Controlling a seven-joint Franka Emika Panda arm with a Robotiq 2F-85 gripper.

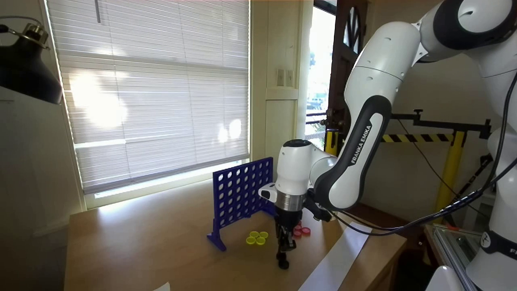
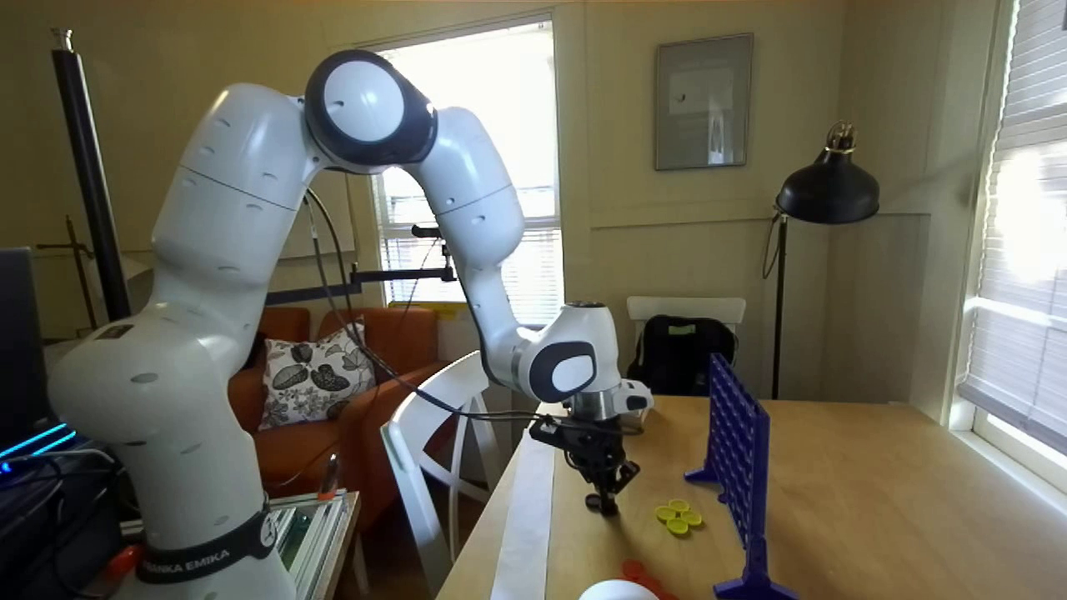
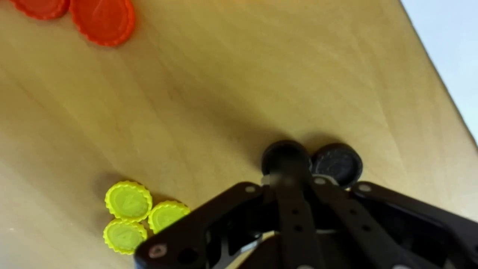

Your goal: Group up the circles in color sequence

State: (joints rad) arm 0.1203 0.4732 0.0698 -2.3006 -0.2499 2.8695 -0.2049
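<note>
Arching over the arm-side edge of the wooden surface [image 1: 133, 246], the white arm [image 1: 387, 52] is the largest thing by far. A white strip [image 1: 335, 260] runs beside that edge. The blue grid [image 1: 242, 193] stands upright between the strip and the window-side edge. The claw [image 3: 293, 179] points down, closer to the strip's edge than the grid is; its fingers are narrow, tips drawn together. Four yellow discs [image 1: 260, 241] lie clustered between claw and grid. Red discs [image 1: 305, 230], partly hidden, lie nearer than the yellow to the surface's right-hand corner in an exterior view. Two black discs [image 3: 339, 164] sit side by side at the fingertips, one partly covered; I cannot tell whether the claw grips it.
</note>
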